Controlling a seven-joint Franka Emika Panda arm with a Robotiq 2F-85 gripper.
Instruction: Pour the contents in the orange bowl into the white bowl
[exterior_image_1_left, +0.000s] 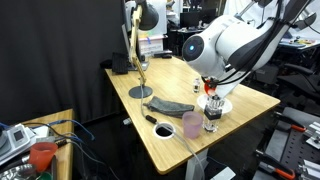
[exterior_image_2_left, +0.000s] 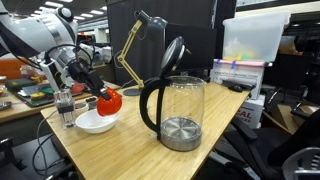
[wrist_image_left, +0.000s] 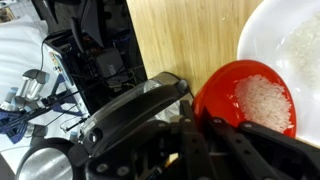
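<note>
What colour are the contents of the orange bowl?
White grains in the orange bowl, clearest in the wrist view.

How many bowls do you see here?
2: the orange bowl, tilted in the gripper, and the white bowl on the table below it.

**Tally on the counter (exterior_image_2_left: 135, 152)**

Two bowls: one orange bowl (exterior_image_2_left: 110, 101) held in the pincer (exterior_image_2_left: 100, 92), one white bowl (exterior_image_2_left: 95, 122) just beneath it. One clear glass (exterior_image_2_left: 66, 108) and one pink cup (exterior_image_1_left: 192, 124) near the pincer. One kettle (exterior_image_2_left: 178, 112) and one desk lamp (exterior_image_2_left: 135, 45), well apart from it.
</note>
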